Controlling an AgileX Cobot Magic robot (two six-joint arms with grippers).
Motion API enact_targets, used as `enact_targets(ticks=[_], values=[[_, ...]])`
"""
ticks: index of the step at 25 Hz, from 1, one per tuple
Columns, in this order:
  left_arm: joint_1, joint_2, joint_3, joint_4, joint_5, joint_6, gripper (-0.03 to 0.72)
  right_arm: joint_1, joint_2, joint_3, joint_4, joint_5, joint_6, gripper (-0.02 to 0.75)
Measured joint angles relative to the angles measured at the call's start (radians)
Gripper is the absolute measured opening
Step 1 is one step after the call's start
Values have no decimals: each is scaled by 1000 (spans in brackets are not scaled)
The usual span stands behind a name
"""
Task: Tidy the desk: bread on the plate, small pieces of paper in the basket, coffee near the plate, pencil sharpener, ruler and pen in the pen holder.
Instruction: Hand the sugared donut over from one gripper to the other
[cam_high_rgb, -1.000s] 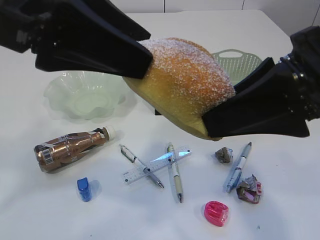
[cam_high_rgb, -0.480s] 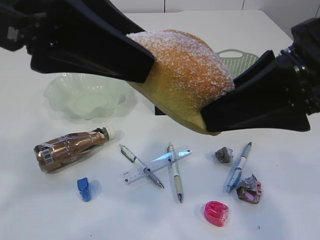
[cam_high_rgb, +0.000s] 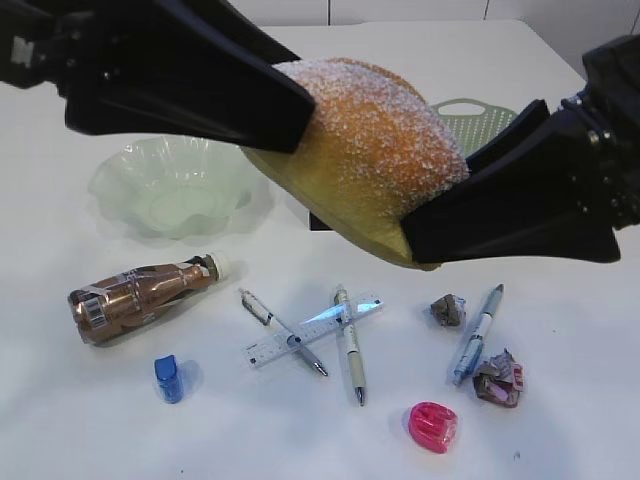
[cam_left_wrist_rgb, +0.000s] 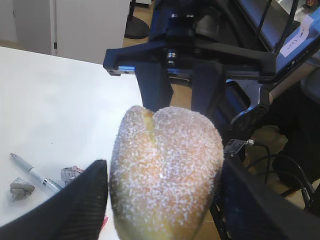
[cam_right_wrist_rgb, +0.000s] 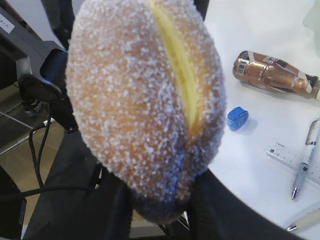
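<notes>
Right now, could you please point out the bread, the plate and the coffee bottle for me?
bread (cam_high_rgb: 375, 150), exterior view, sugared top.
plate (cam_high_rgb: 120, 180), exterior view, left rim.
coffee bottle (cam_high_rgb: 130, 297), exterior view, middle of body.

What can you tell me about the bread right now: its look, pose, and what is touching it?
The bread is a large oval bun, golden-brown, its top dusted with white sugar-like grains, with a pale yellow split along one side. It hangs tilted in the air above the table, clear of the plate. The left gripper is starting to close around its upper-left end and the right gripper clamps its lower-right end; nothing else touches it. The underside looks smooth and unsugared.
</notes>
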Motion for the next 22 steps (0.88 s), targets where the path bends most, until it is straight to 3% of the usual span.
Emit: enact_targets(ticks=[7,16,22], values=[[0,4,0,0,0,-20,470,0,0,0,2,0,0,257],[0,4,0,29,2,-49,228,2,0,0,2,0,0,257],[0,4,0,33,2,-51,185,2,0,0,2,0,0,257]])
